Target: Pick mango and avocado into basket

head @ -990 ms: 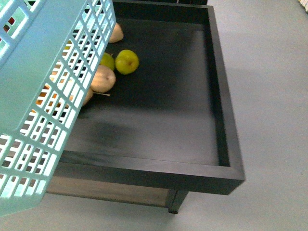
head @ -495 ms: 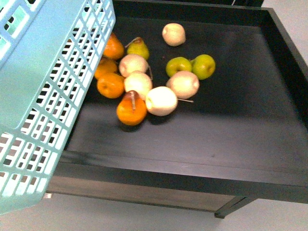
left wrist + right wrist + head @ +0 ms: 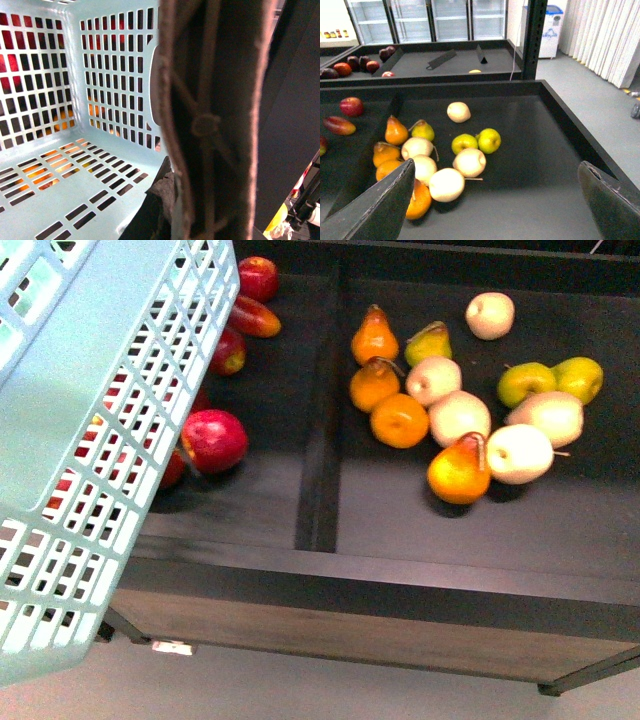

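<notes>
Fruit pile (image 3: 460, 418) has slid rightward in front view, red apples (image 3: 212, 438) appearing. The basket (image 3: 90, 390) hangs left; left fingers' hold I cannot tell; right fingers (image 3: 380, 210) spread wide, empty. Neither mango nor avocado shows: scan slowly, basket steady

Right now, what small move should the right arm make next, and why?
Probably hold off grasping and look further along the trays: the open right gripper faces pears, green apples and pale round fruits, but no mango or avocado shows.

Red apples right of basket (image 3: 90, 440)
</notes>
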You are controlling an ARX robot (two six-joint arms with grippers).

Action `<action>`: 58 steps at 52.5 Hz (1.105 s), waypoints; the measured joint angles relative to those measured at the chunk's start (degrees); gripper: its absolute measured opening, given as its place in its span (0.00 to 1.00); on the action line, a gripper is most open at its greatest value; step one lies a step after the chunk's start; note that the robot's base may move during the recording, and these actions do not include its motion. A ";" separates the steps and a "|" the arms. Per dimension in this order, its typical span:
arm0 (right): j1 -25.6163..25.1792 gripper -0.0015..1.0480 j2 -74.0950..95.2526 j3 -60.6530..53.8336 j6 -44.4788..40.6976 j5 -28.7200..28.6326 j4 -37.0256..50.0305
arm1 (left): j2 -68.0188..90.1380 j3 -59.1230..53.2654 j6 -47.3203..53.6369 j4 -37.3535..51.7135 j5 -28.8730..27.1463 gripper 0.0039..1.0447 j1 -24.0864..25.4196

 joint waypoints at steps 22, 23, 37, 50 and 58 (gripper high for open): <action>0.00 0.92 -0.02 0.00 -0.02 -0.02 0.00 | 0.02 0.00 -0.11 0.00 -0.07 0.04 0.00; 0.00 0.92 0.00 0.00 -0.02 -0.02 0.00 | 0.02 0.00 -0.11 0.00 -0.09 0.04 0.00; 0.00 0.92 -0.09 0.00 -0.04 0.13 0.02 | -0.04 0.00 -0.09 0.00 0.00 0.04 0.04; 0.00 0.92 -0.07 0.00 -0.02 0.02 0.02 | -0.04 0.00 -0.09 0.00 0.07 0.04 0.04; -0.02 0.92 -0.02 0.00 -0.02 -0.17 0.02 | -0.04 -0.02 -0.02 -0.02 -0.15 0.04 0.11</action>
